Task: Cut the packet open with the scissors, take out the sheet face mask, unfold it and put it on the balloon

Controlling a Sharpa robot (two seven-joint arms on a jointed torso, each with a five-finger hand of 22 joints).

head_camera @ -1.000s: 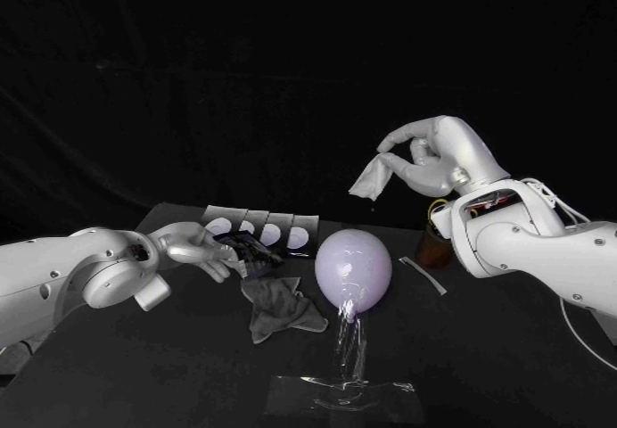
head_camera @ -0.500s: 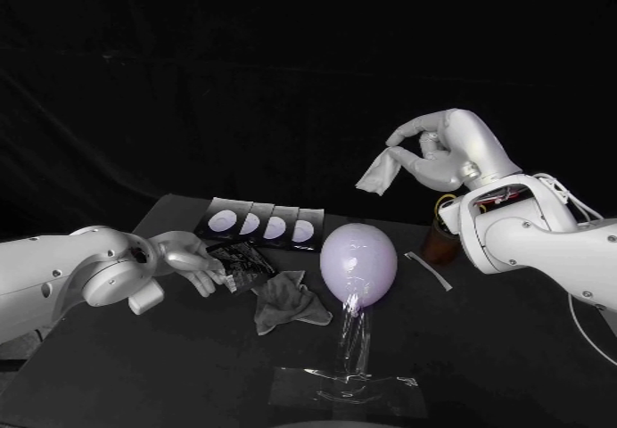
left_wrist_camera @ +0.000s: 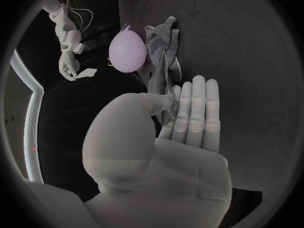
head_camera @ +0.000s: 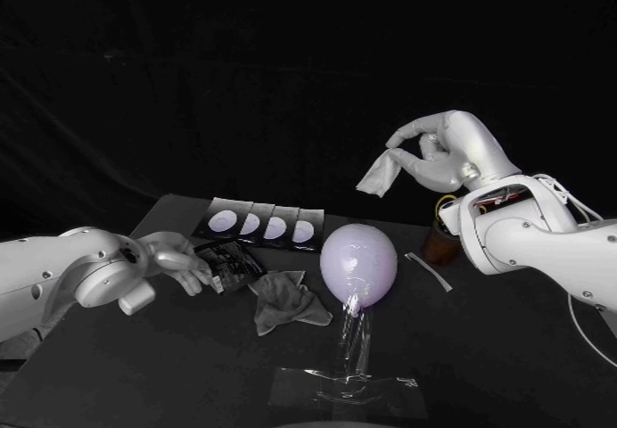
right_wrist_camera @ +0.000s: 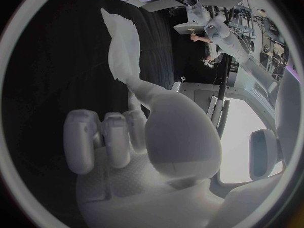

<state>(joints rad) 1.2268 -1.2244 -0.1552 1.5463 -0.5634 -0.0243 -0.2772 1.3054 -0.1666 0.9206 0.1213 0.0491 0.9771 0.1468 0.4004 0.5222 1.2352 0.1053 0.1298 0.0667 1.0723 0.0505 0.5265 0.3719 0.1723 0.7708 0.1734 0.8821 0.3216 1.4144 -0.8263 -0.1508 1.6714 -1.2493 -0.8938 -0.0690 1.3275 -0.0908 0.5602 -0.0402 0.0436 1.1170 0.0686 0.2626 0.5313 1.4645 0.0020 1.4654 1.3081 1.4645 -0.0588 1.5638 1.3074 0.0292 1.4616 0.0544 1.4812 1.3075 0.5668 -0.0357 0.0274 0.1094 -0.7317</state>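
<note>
Head view: the right hand point(head_camera: 435, 153), raised over the table's far right corner, pinches the folded sheet mask point(head_camera: 380, 176); the left hand point(head_camera: 174, 259) lies by the packet point(head_camera: 234, 260) near the left edge, grip unclear. Left wrist view: its fingers point(left_wrist_camera: 196, 106) lie straight, with the balloon point(left_wrist_camera: 128, 49) beyond. Right wrist view: the pinched mask awaits unfolding, which likely needs the left hand on a free edge.

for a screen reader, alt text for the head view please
The right robot hand pinches a white face mask in the air, higher than a purple balloon on a stand. The left robot hand is by a dark packet.
</note>
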